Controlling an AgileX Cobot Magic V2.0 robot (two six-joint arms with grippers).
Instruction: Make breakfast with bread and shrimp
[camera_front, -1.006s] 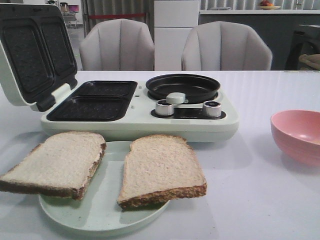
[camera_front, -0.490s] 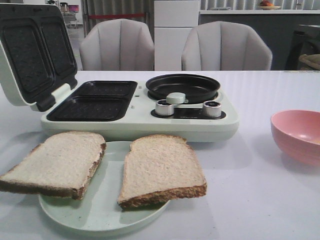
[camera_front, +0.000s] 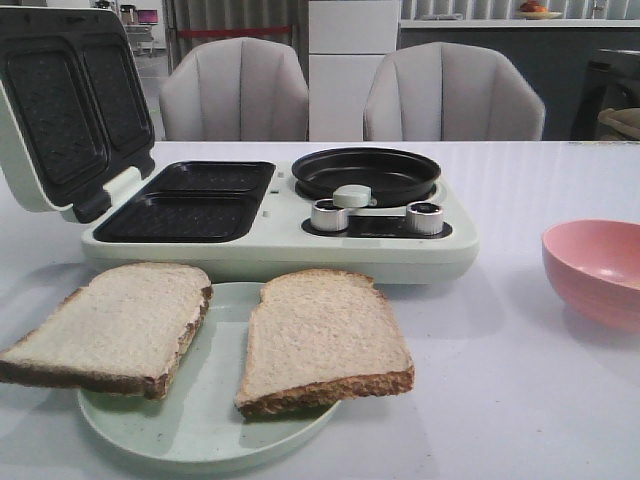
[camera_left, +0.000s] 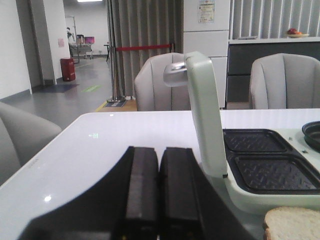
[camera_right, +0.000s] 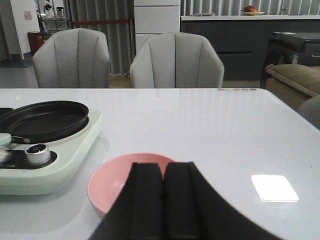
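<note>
Two slices of bread lie flat on a pale green plate (camera_front: 205, 430), just in front of the open breakfast maker (camera_front: 280, 225). The left slice (camera_front: 112, 325) is square, whitish-beige with a thin brown crust; it overhangs the plate's left rim, its near crust edge dark. The right slice (camera_front: 322, 338) has the same colour and crust, sits a little askew, and its near right corner reaches past the plate's rim. A narrow gap of plate separates the two. No shrimp can be made out; the inside of the pink bowl (camera_front: 598, 270), right of the maker, is not visible enough to tell.
</note>
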